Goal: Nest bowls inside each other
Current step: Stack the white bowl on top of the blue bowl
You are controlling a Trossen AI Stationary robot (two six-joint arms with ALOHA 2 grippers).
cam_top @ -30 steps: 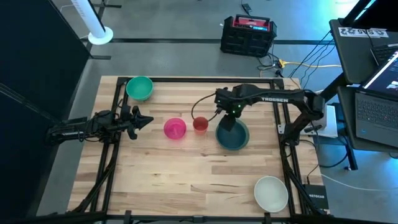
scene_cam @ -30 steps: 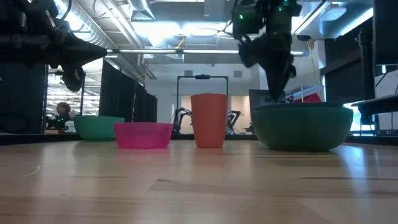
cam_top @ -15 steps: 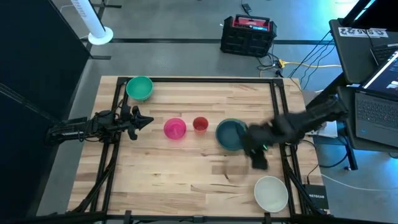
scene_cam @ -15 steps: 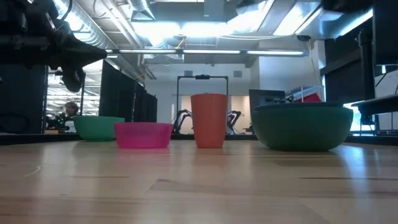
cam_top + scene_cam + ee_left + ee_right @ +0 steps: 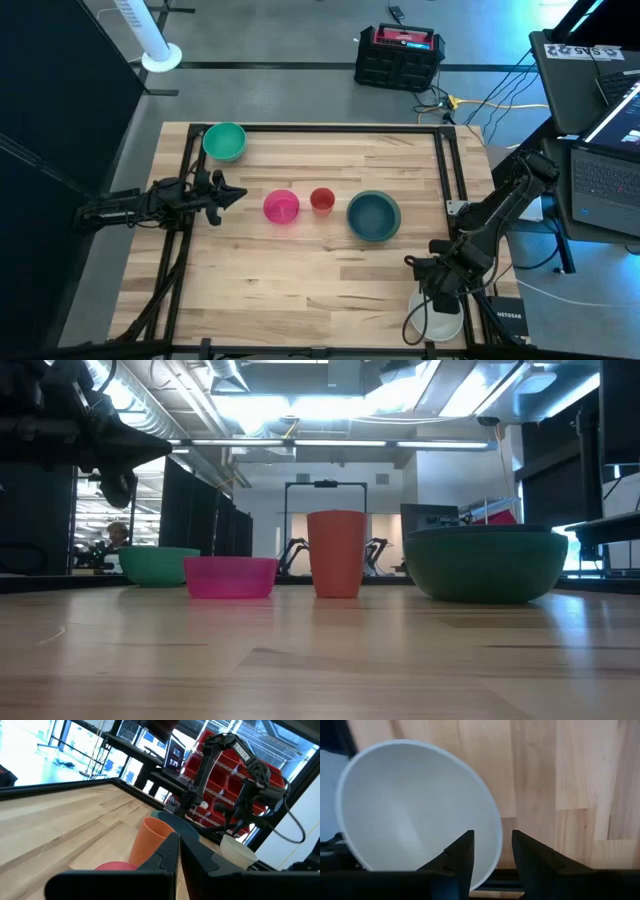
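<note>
A green bowl (image 5: 224, 141) rests on its base at the far left. A pink bowl (image 5: 281, 207) and a red cup (image 5: 321, 200) stand mid-table. Right of them sits a dark teal-blue bowl (image 5: 373, 216) ringed by a green rim. A white bowl (image 5: 437, 312) stands at the near right corner. My right gripper (image 5: 432, 290) hangs above it, pointing down and open. In the right wrist view its fingers (image 5: 493, 851) stand on either side of the white bowl's rim (image 5: 496, 832); I cannot tell if they touch it. My left gripper (image 5: 235, 193) waits shut at the left, pointing level.
Black frame rails (image 5: 448, 180) run along the table's left and right sides. Bare wood lies across the near left (image 5: 250, 290). A laptop (image 5: 610, 180) stands off the right edge, and a black and red box (image 5: 398, 55) sits on the floor beyond the far edge.
My right gripper has swung from above the teal-blue bowl toward the table's near right corner, rolling as it went. It now hangs over the white bowl and has left the low view. The bowls and the cup have stayed where they were.
</note>
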